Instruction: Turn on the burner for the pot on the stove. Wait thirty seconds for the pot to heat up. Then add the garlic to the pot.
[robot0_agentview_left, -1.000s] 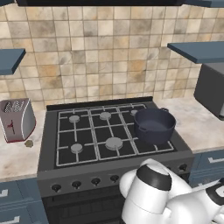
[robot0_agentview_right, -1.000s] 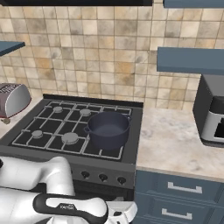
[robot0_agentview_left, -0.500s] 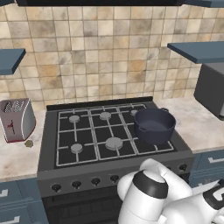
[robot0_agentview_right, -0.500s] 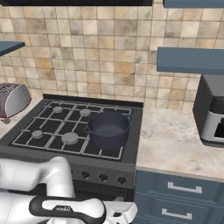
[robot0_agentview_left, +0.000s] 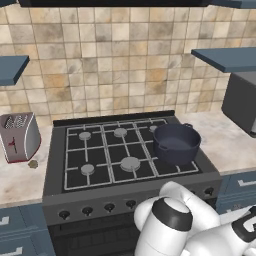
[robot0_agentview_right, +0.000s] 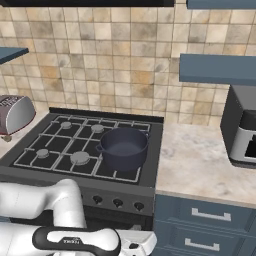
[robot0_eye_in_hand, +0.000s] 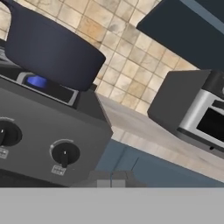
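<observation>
Hand view: blue flame (robot0_eye_in_hand: 36, 81) under pot (robot0_eye_in_hand: 50, 49) (heating); garlic (robot0_agentview_left: 33, 163) out of view; my hand pressed together, empty.

Silver toaster (robot0_agentview_left: 19, 136) on left counter (robot0_agentview_left: 20, 180), dark coffee machine on right, tiled backsplash (robot0_agentview_left: 115, 65) behind.

The white arm blocks the right-hand knobs (robot0_agentview_left: 131, 203) on the stove (robot0_agentview_left: 127, 186) front. The toaster (robot0_agentview_right: 14, 113) runs off the left edge, the coffee machine off the right. That garlic (robot0_agentview_left: 33, 163) is a tiny speck, shapeless from here.
</observation>
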